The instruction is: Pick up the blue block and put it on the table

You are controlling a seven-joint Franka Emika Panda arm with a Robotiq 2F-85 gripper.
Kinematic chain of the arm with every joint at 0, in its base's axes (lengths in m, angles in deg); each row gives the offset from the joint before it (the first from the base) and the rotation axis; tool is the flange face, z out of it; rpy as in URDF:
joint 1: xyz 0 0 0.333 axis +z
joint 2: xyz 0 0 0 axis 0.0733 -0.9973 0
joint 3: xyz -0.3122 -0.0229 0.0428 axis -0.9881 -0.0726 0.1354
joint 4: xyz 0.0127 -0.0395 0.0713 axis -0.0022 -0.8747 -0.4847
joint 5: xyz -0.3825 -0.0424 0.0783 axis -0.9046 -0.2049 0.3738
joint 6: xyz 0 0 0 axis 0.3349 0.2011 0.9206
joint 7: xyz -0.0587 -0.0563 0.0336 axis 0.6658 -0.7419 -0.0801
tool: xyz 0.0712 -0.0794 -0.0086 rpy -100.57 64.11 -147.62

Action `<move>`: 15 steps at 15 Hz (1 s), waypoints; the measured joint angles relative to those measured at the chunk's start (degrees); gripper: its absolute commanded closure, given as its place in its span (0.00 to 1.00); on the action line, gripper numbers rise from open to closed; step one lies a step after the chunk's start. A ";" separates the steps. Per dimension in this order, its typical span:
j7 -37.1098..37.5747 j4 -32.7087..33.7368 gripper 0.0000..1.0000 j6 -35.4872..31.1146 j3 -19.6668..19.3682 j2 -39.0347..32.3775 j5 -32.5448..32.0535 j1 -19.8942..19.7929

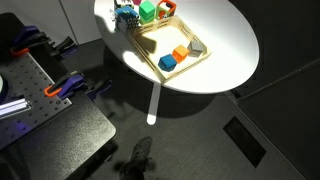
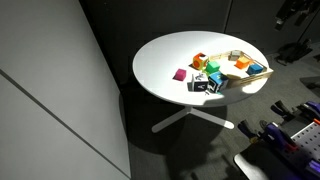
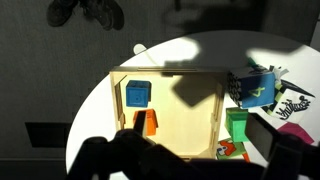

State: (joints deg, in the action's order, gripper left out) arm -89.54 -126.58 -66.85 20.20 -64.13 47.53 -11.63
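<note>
The blue block (image 3: 137, 94) lies in a corner of a shallow wooden tray (image 3: 190, 120) on the round white table (image 3: 190, 55). An orange block (image 3: 150, 123) lies right beside it in the tray. Both exterior views show the blue block in the tray (image 1: 167, 63) (image 2: 256, 68). My gripper (image 3: 200, 162) hangs well above the tray. Its fingers are dark shapes at the bottom of the wrist view, spread apart and empty. The gripper shows only in the second exterior view, near the top right.
A green block (image 3: 239, 125) and a blue-and-white speckled object (image 3: 255, 88) stand on the table beside the tray. A pink block (image 2: 181, 74) lies further off. A dark perforated workbench (image 1: 40, 110) with orange clamps stands next to the table (image 1: 230, 50).
</note>
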 measured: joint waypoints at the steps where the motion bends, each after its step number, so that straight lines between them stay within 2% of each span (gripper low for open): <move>1: -0.02 0.25 0.00 -0.02 -0.01 -0.39 -0.03 -0.09; 10: 0.17 0.49 0.00 -0.02 -0.02 -1.08 -0.03 -0.17; 15: 0.51 1.99 0.00 -0.10 -0.86 -7.15 -0.03 -2.16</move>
State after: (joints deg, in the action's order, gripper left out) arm -89.03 -124.59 -66.96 19.34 -71.28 47.50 -13.79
